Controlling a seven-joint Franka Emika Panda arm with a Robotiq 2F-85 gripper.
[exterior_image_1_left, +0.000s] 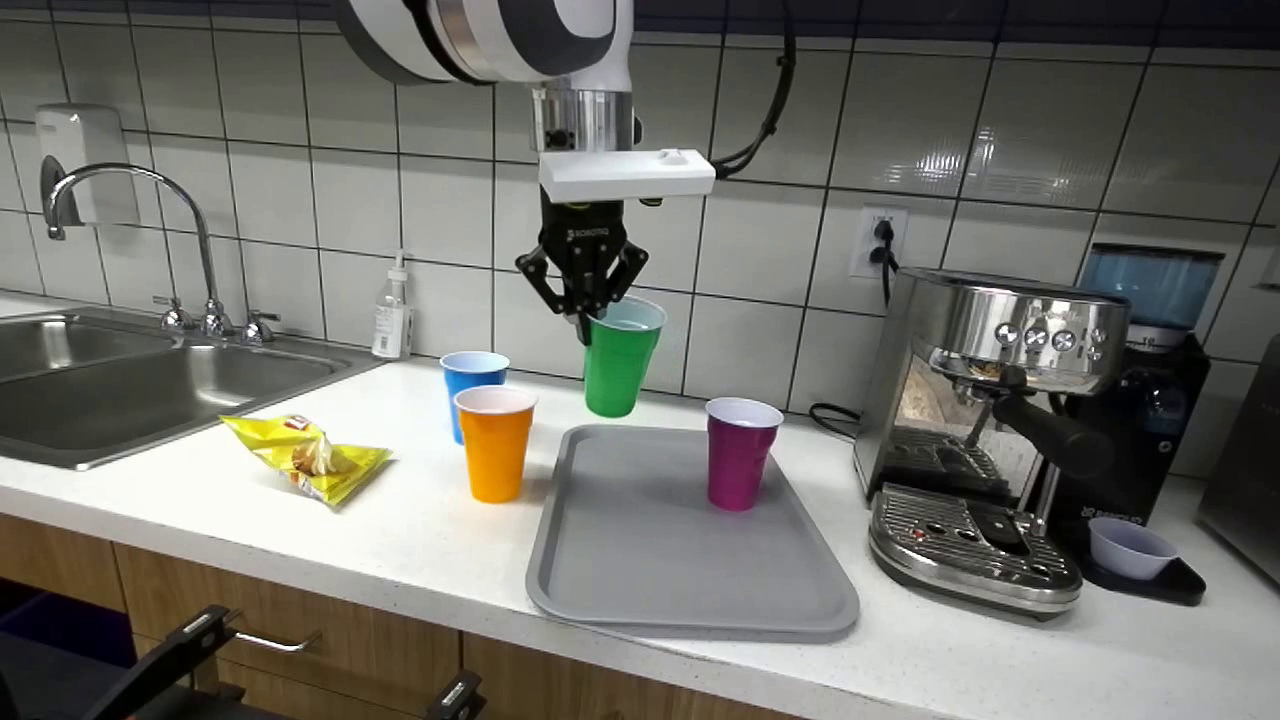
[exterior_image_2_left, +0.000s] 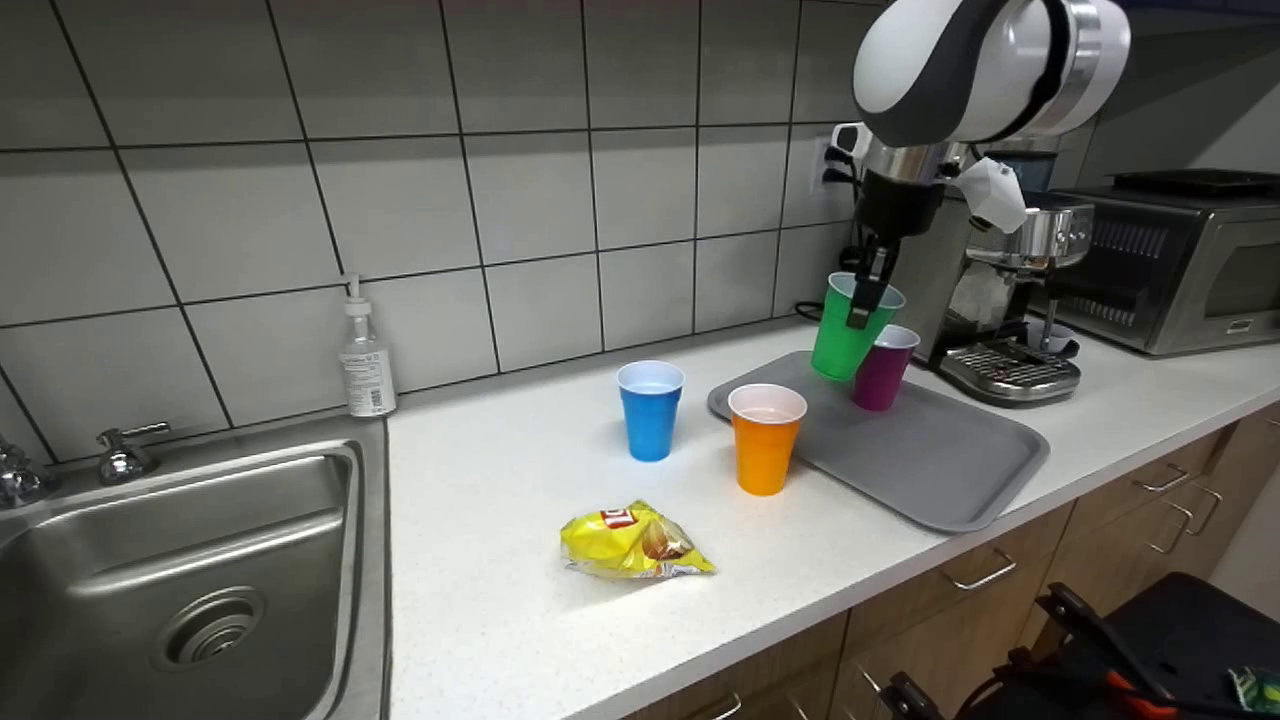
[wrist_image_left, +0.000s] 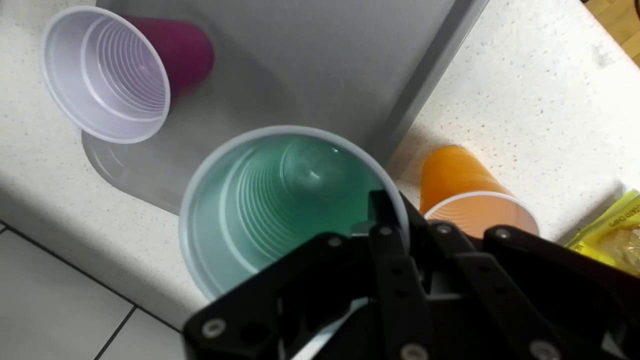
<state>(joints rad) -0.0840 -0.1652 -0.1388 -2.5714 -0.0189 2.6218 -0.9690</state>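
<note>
The green cup (exterior_image_1_left: 620, 370) is caught fast! Its side is pinched at the rim by the gripper (exterior_image_2_left: 860, 314), one jaw inside, one outside, and up off the tabletop (exterior_image_2_left: 480, 560) it is held, tilted, near the back edge of the tray (exterior_image_1_left: 690, 580). On the tray, upright, the purple cup (exterior_image_1_left: 738, 462) is seen. Just beside the tray, the orange cup (exterior_image_1_left: 496, 452) is spotted standing, with the blue cup (exterior_image_2_left: 650, 422) near it. Between the orange cup and the sink (exterior_image_2_left: 370, 560), the bag (exterior_image_2_left: 632, 542) is found lying. The tray's opposite side is flanked by the coffee machine (exterior_image_1_left: 985, 350).
</note>
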